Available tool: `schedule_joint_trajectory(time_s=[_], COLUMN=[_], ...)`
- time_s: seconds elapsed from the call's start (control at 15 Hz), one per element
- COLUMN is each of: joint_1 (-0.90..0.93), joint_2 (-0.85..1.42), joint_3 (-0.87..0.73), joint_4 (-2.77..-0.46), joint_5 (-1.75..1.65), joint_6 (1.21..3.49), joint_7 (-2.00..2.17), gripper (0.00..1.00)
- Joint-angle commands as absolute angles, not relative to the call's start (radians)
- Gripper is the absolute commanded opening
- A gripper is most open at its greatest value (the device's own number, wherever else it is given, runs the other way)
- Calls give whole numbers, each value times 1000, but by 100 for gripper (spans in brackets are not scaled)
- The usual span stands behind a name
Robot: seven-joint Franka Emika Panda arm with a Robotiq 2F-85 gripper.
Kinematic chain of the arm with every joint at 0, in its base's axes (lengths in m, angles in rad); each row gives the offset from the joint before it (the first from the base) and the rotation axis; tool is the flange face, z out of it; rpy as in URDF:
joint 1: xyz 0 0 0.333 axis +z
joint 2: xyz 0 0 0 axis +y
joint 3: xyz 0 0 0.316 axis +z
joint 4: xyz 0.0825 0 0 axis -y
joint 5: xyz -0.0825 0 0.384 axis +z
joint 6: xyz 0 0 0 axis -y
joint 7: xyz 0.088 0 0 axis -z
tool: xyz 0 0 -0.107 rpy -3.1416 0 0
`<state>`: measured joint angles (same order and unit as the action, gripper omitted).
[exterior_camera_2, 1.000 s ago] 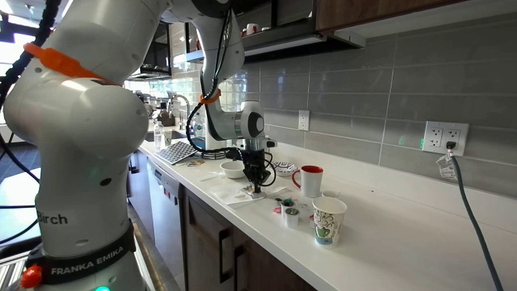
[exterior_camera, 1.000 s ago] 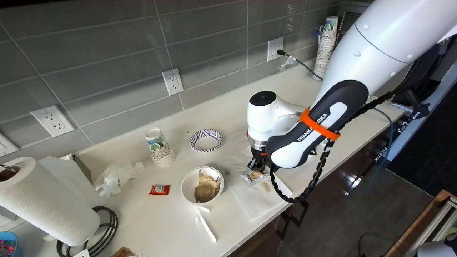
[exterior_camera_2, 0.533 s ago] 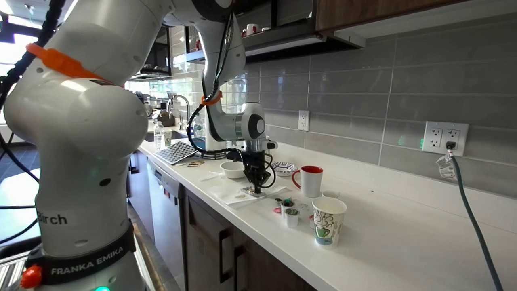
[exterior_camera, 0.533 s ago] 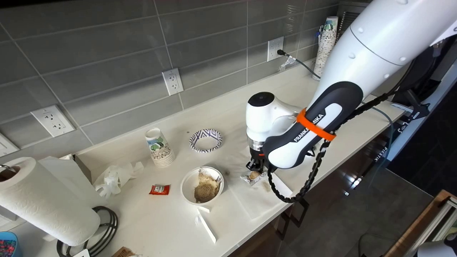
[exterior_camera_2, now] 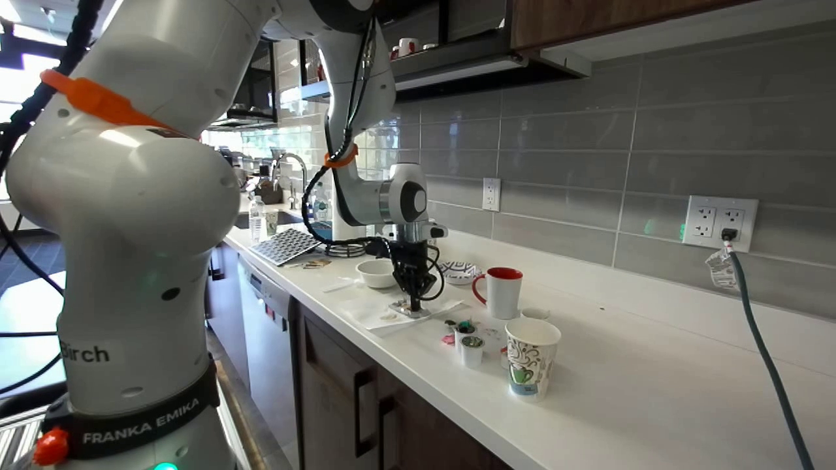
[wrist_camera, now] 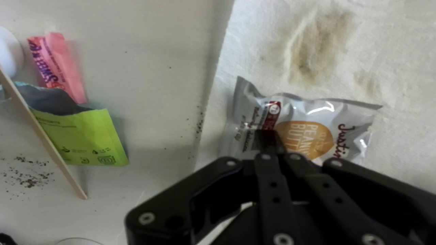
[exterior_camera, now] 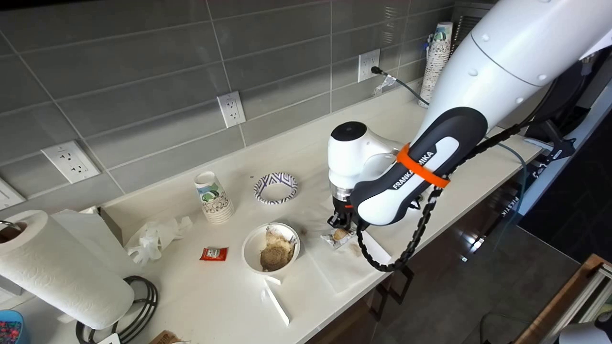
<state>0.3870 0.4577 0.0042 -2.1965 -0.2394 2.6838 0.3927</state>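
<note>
My gripper [wrist_camera: 270,141] has its black fingers together, tips down on a silver Justin's peanut butter packet [wrist_camera: 306,136]. The fingers cover part of its printed face, and no packet film shows clearly between them. The packet lies flat on a white paper towel [wrist_camera: 316,20] with a brown smear above it. In both exterior views the gripper [exterior_camera: 340,223] [exterior_camera_2: 415,301] points straight down at the packet [exterior_camera: 338,236] [exterior_camera_2: 406,311] on the towel. A white bowl [exterior_camera: 251,255] with brown and pale powder stands beside the towel. A patterned paper bowl [exterior_camera: 276,181] stands behind.
A red-and-white mug [exterior_camera_2: 504,294], small pods [exterior_camera_2: 471,352] and a paper cup [exterior_camera_2: 532,359] stand on the counter. The wrist view shows a pink packet [wrist_camera: 61,64], a torn green wrapper [wrist_camera: 85,139] and a wooden stick [wrist_camera: 51,146]. White strips [exterior_camera: 277,301] lie near the front edge.
The gripper and packet have shifted very slightly toward the white bowl, uncovering a bit more of the smear on the towel. The fingers stay together. Nothing else has visibly moved.
</note>
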Motion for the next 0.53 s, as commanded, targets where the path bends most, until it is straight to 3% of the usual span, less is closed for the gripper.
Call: schedule_joint_trajectory(time_s=[0.0, 0.47], joint_1=[398, 389], joint_2=[421, 456], joint_3=[18, 22], joint_4=[-2212, -2207], joint_5=[-228, -232], joint_6=[2656, 2654], joint_7=[402, 399], gripper=[0, 0])
